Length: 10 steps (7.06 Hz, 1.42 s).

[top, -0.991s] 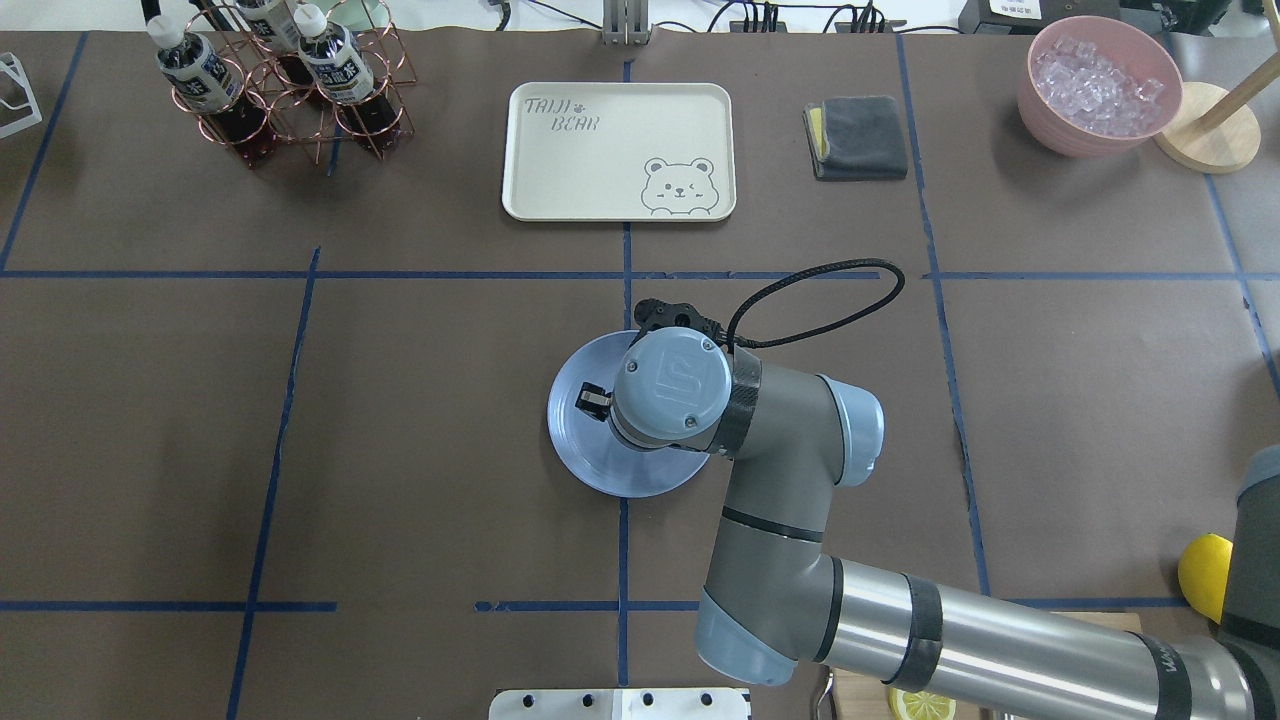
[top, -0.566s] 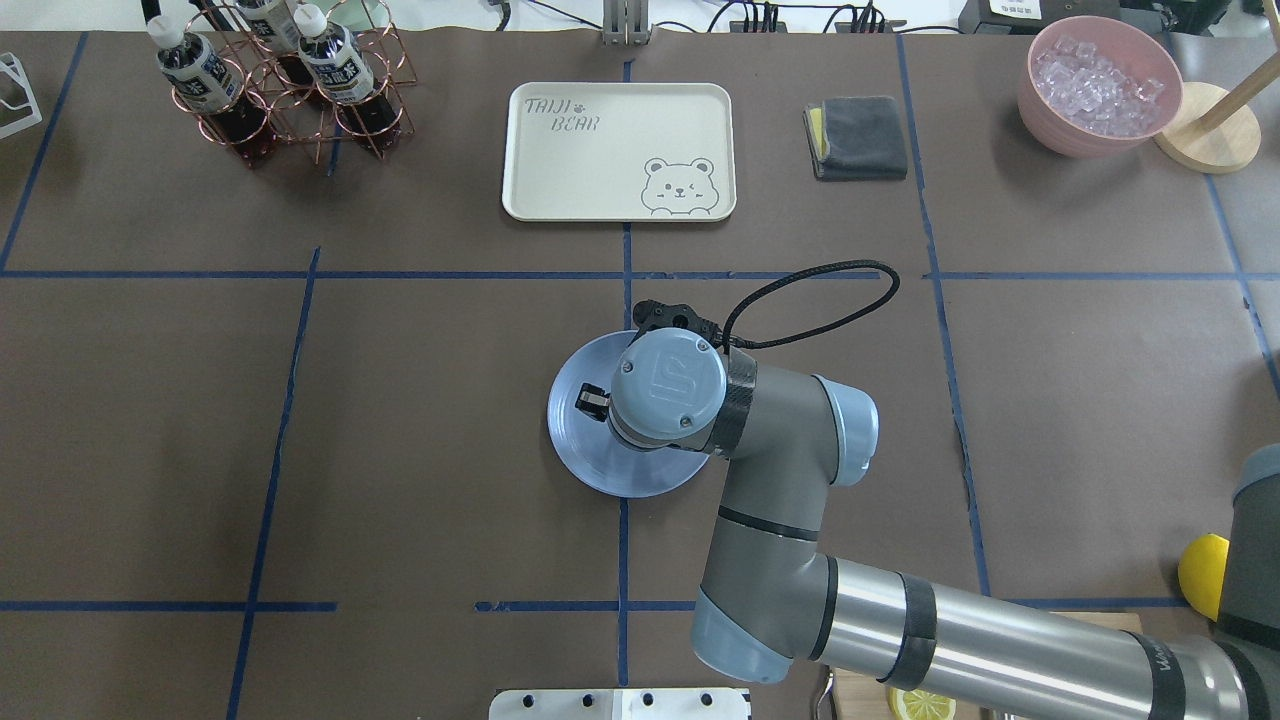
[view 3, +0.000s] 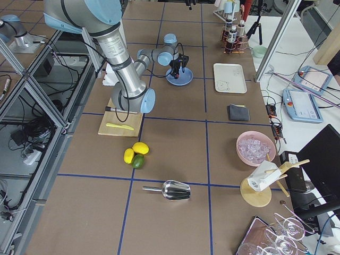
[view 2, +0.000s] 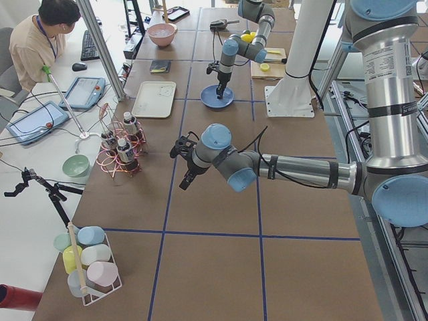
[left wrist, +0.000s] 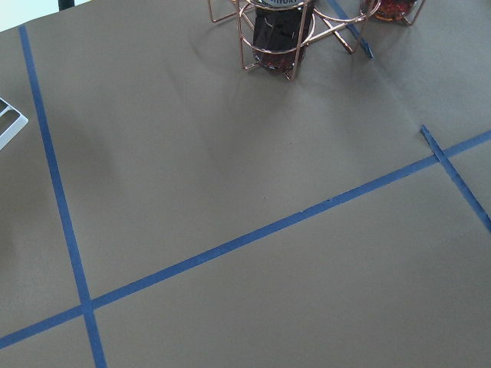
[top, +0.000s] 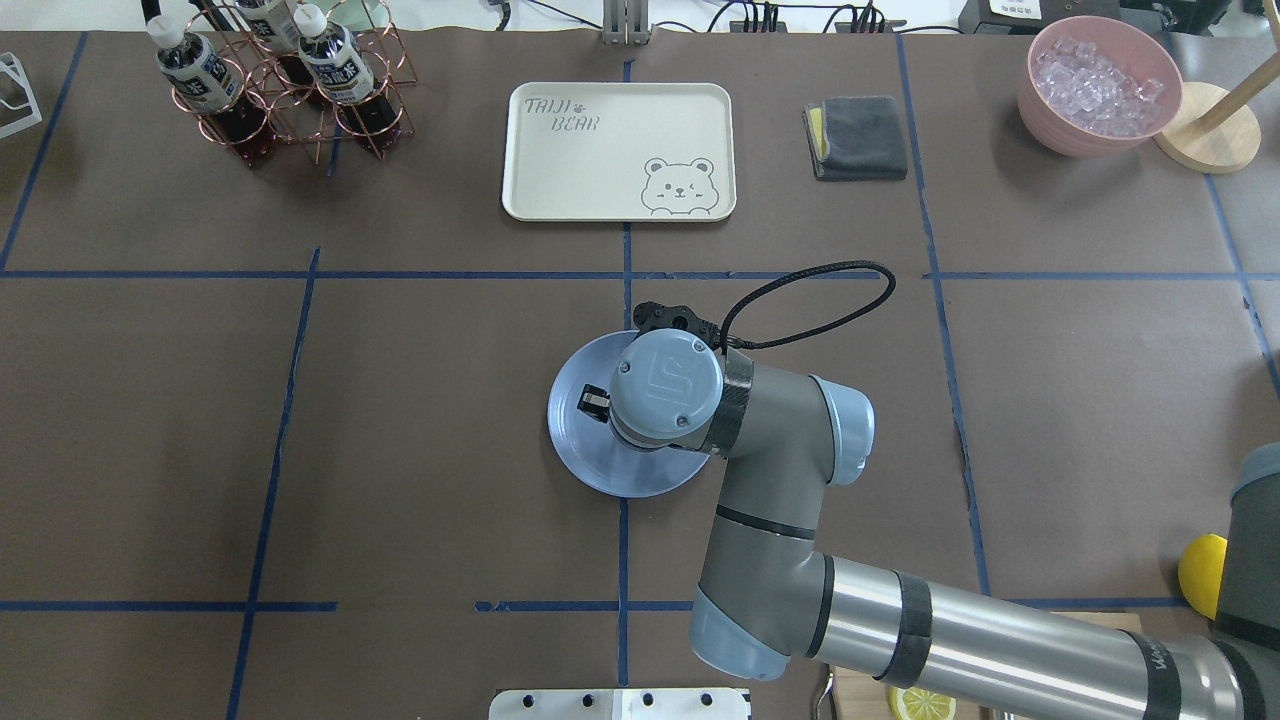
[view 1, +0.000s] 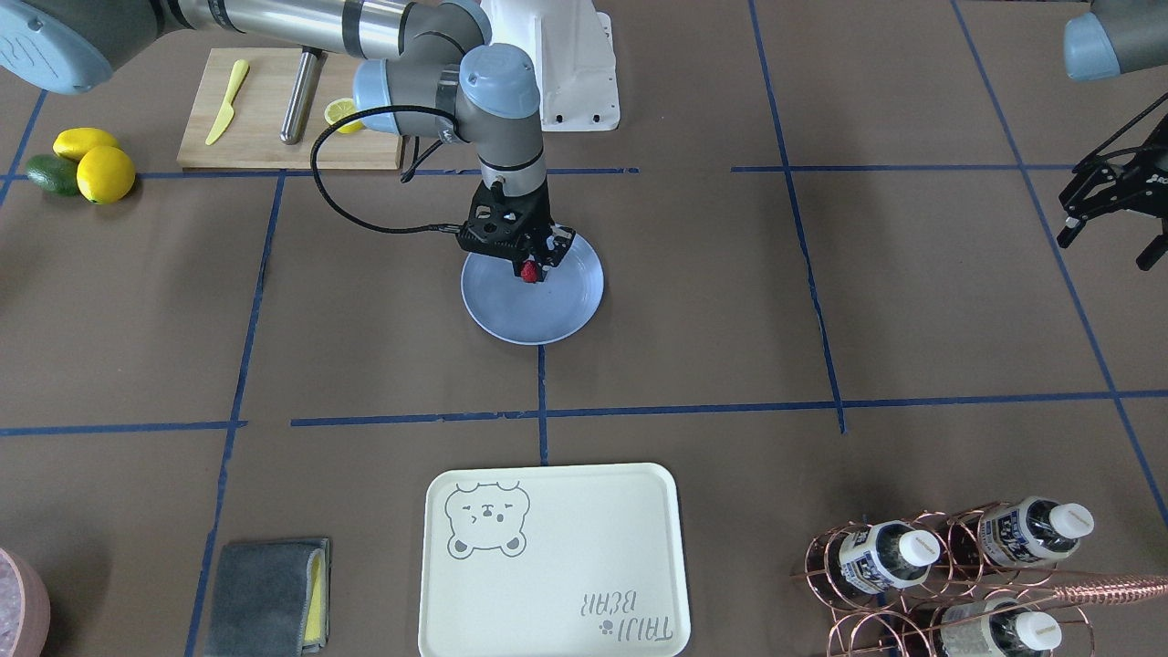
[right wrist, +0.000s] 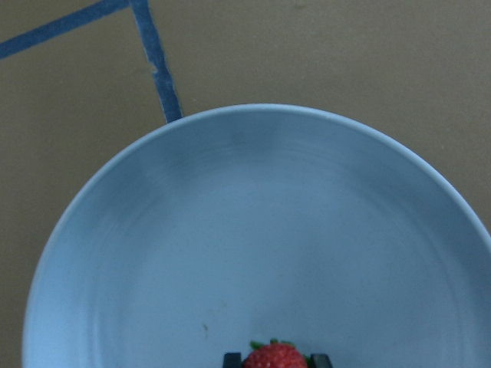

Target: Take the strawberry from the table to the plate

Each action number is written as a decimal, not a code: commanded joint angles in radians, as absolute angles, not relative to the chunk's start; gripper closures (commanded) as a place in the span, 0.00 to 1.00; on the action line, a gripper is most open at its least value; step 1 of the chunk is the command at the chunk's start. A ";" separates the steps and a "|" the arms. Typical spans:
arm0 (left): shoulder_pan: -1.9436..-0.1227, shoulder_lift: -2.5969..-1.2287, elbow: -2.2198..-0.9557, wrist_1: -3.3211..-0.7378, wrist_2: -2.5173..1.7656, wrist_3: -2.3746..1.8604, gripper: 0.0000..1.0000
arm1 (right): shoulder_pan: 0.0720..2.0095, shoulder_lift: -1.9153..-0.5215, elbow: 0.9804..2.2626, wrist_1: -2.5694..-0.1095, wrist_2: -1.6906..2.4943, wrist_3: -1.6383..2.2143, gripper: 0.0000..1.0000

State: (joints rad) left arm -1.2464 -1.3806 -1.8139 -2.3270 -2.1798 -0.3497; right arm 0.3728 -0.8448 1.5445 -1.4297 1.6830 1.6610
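Note:
The strawberry (view 1: 528, 270), small and red with a green cap, sits between the black fingers of my right gripper (view 1: 529, 272), which is shut on it. It hangs over the pale blue plate (view 1: 547, 319), near the middle. I cannot tell whether it touches the plate. In the right wrist view the strawberry (right wrist: 275, 356) shows at the bottom edge between two fingertips (right wrist: 232, 359), with the plate (right wrist: 230, 230) filling the frame. From overhead the wrist hides the berry above the plate (top: 575, 440). My left gripper (view 1: 1109, 239) hovers open, far from the plate.
A cream bear tray (top: 618, 150) lies beyond the plate. A copper rack with bottles (top: 280, 80), a grey cloth (top: 858, 138) and a pink bowl of ice (top: 1100, 85) line the far side. Lemons and an avocado (view 1: 78, 164) lie beside a cutting board (view 1: 274, 119).
The right arm has edged slightly to the left over the plate, and its cable loop shifted with it. Nothing else has moved.

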 commanded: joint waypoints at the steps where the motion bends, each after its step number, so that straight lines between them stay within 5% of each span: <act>1: -1.247 -1.381 -1.813 -2.327 -2.180 -0.350 0.05 | 0.379 -0.844 1.546 -1.430 1.687 1.655 0.00; 4: -1.253 -1.378 -1.798 -2.326 -2.178 -0.330 0.00 | 0.557 -0.920 1.751 -1.530 1.904 1.649 0.00; 6: -1.377 -1.347 -1.749 -2.316 -2.180 -0.078 0.00 | 0.714 -1.201 2.033 -1.572 2.014 1.396 0.00; 10: -1.518 -1.455 -1.749 -1.691 -2.412 0.179 0.00 | 1.174 -1.633 2.037 -1.565 2.159 0.493 0.00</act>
State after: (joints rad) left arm -1.4669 -1.4158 -1.7441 -1.9025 -2.3360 0.0731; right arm 1.0094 -1.5079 2.0602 -1.5673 2.1090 0.8114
